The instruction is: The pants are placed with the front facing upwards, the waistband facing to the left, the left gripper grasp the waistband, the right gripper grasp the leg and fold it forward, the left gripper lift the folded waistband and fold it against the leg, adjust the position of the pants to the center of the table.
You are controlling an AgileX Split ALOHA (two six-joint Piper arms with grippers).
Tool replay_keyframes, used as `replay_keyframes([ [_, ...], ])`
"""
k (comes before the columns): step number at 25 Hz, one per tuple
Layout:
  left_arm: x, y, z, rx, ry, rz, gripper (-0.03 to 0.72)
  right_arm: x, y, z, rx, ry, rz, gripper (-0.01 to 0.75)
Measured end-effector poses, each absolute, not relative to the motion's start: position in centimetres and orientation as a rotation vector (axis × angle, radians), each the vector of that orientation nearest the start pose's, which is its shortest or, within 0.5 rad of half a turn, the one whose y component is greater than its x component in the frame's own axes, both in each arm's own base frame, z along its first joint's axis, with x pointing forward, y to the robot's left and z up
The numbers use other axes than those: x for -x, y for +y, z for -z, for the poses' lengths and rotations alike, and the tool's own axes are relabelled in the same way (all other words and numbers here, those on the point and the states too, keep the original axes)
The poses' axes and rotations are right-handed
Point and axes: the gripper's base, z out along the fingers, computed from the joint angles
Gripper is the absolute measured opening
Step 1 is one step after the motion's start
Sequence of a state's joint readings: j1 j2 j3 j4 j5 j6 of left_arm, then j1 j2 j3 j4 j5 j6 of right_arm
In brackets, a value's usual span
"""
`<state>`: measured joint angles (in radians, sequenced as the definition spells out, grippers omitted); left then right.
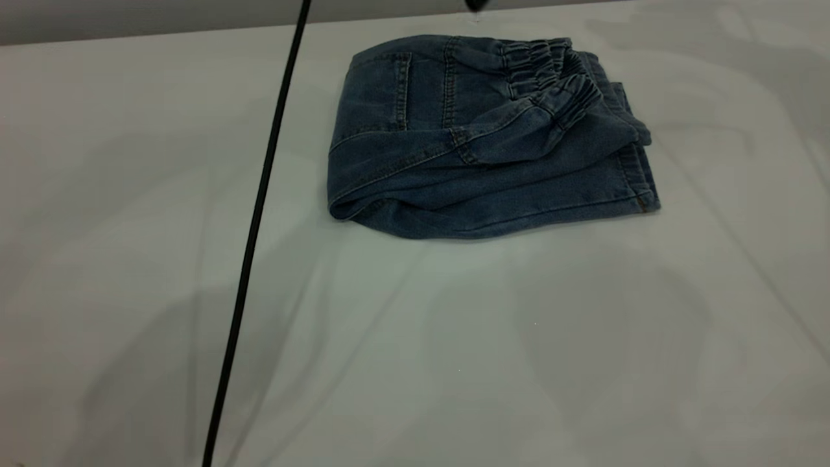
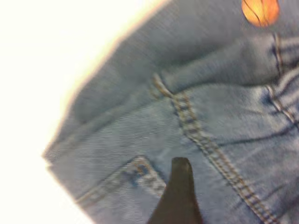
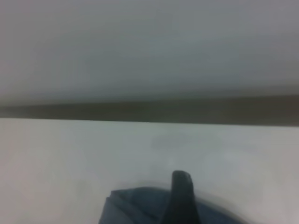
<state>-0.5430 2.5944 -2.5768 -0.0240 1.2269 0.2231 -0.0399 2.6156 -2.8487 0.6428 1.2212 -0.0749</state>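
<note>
Both claws low, L claw [image 2: 176,196] over pants [image 1: 483,139]

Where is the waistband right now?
In the exterior view the waistband lies on top of the folded pants, at their far right corner, near the table's far edge.

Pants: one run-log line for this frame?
pants: folded, flat on table | waistband: on top, far side | left claw: over denim | right claw: at pants' edge
</note>
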Motion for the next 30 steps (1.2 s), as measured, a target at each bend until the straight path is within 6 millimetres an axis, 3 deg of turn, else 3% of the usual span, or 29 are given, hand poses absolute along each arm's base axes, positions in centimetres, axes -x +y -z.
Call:
replay_keyframes([
  [3,-46.8,-27.7,-22.0,-0.978,2.482,0.037,0.572,-54.1,3.0,-29.7,0.041,2.309,-0.771,0.498],
  [8,-46.0,-26.2,-28.0,-0.84,2.399,-0.029,0.572,-52.0,3.4,-35.1,0.104,2.205,-0.767,0.498],
  [12,-44.5,-25.2,-33.3,-0.798,2.307,-0.008,0.572,-50.0,6.1,-38.8,0.201,2.124,-0.842,0.498],
  [18,-41.3,-22.7,-41.2,-0.728,2.156,-0.039,0.572,-48.7,9.5,-39.5,0.289,2.149,-0.856,0.498],
  [24,-38.3,-19.9,-46.9,-0.647,2.036,-0.134,0.572,-46.2,8.6,-41.6,0.298,2.209,-0.707,0.498],
  [27,-36.8,-19.0,-48.8,-0.619,2.002,-0.128,0.572,-44.0,7.7,-43.4,0.289,2.232,-0.598,0.498],
  [30,-35.3,-18.1,-50.1,-0.609,1.99,-0.123,0.572,-40.4,6.8,-46.5,0.29,2.205,-0.504,0.498],
])
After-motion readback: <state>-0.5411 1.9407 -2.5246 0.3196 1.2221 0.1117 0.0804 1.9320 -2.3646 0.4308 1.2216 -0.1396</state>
